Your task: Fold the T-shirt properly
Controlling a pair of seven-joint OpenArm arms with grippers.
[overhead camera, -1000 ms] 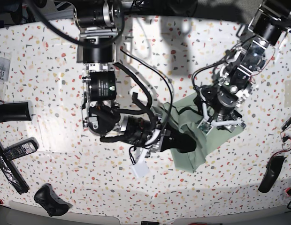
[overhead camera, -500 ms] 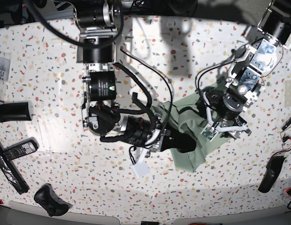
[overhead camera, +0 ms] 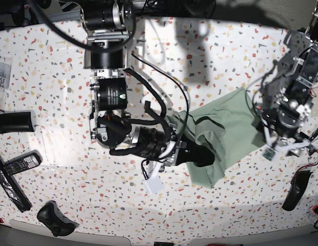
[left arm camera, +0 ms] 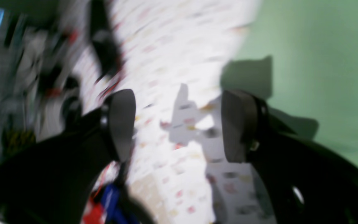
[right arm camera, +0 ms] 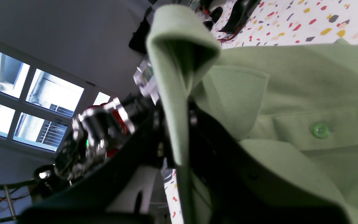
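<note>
the t-shirt [overhead camera: 228, 130] lies in a compact bundle on the speckled surface [overhead camera: 56, 92], right of its middle and nearer the right edge than the left, already gathered into several layers rather than spread flat. the right tool [right arm camera: 179, 130] is clamped tight on a raised ridge of the green cloth, which stands up between its jaws in the right wrist view, with a button [right arm camera: 319, 129] and placket showing just beside it. the left tool [left arm camera: 179, 124] hangs over bare surface just beside the shirt's right-hand border, its two pads [left arm camera: 121, 123] spread wide with nothing between them. judging by the rumpled, uneven outline and the lifted fold, the job looks past its early stages but unfinished: the pinched flap is yet to be laid down and the bundle squared off. whether the sleeves are tucked in cannot be told from these views.
</note>
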